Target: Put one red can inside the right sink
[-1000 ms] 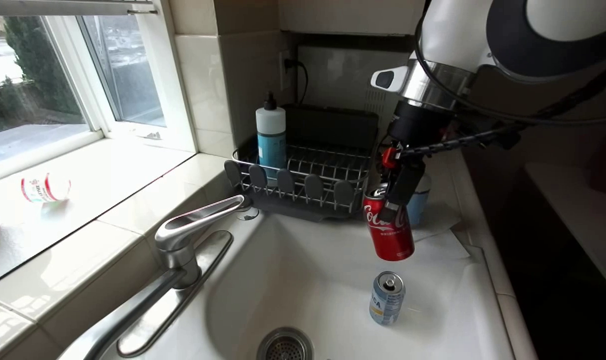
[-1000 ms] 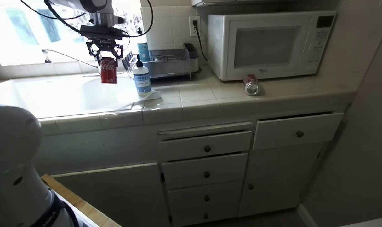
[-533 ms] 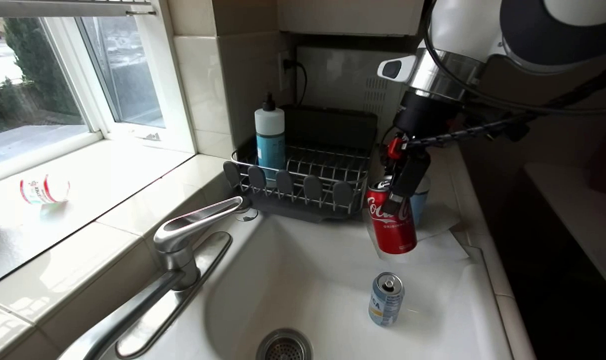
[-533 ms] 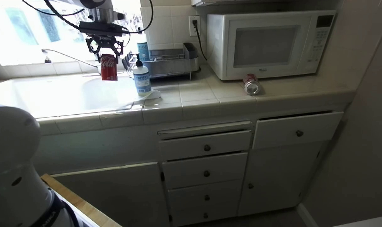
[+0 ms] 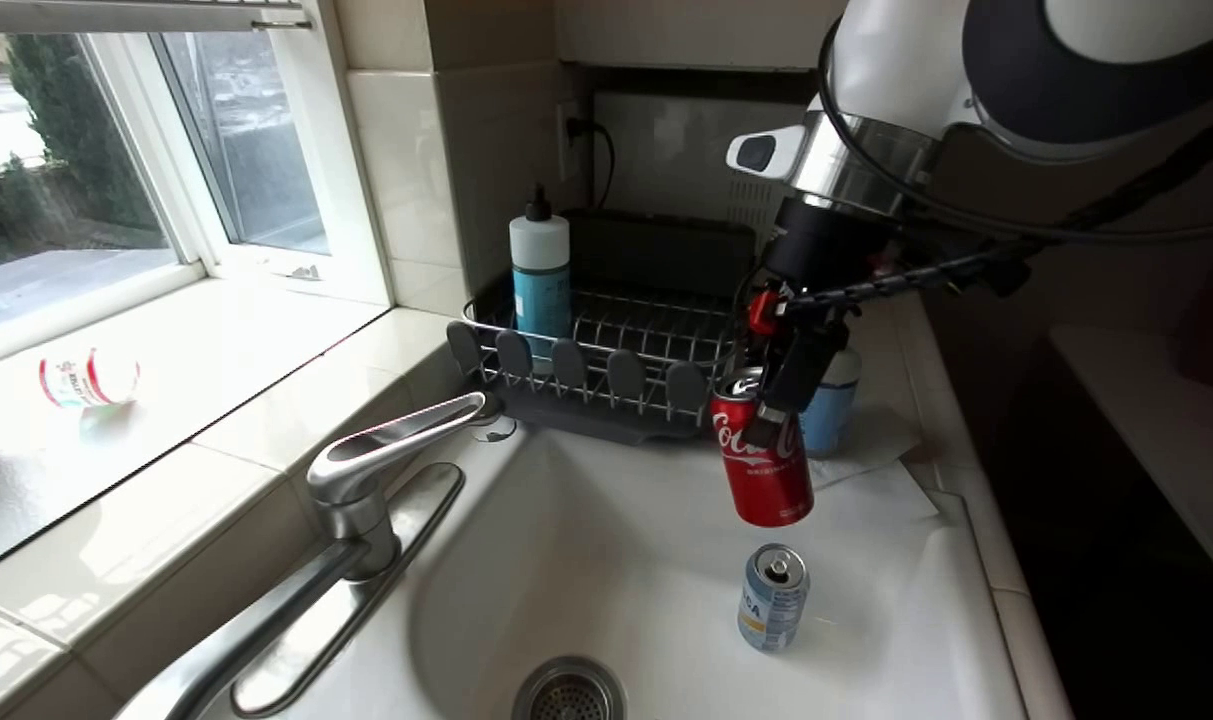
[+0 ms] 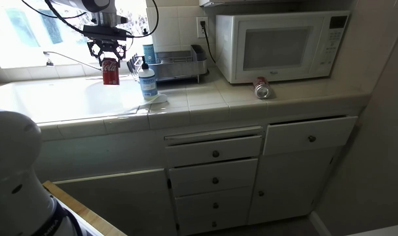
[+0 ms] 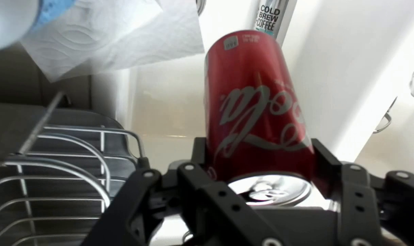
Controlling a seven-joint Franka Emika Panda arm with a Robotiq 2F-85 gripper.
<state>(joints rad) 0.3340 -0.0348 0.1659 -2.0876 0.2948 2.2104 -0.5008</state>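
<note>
Currently your gripper (image 7: 261, 159) has hold of the red can (image 5: 766, 485), its fingers (image 7: 199, 150) pressed to opposite sides near the silver top, as the wrist view shows. You have that can in the air over the sink (image 5: 606, 530), base down, its body slanting in an exterior view. Whether the base dips below the rim, you can't tell from these angles. Lower down, the silver can (image 5: 773, 605) stands upright on the sink floor, apart from the one you hold, with the drain (image 5: 570, 690) off to its left in the same view. Past the sink's end you have the rack (image 5: 626, 375), with a blue bottle (image 5: 542, 300) standing in a corner of it. Your gripper partly hides the pump bottle (image 5: 831, 405), which stands at the sink's corner with the paper (image 5: 881, 495) by its foot. Over on the counter (image 6: 202, 93), a second red can (image 6: 262, 88) lies on its side just in front of the microwave (image 6: 281, 49). Along the sink's edge you see the faucet (image 5: 361, 520), and on the sill (image 5: 216, 330) a red and white cup (image 5: 88, 378).
</note>
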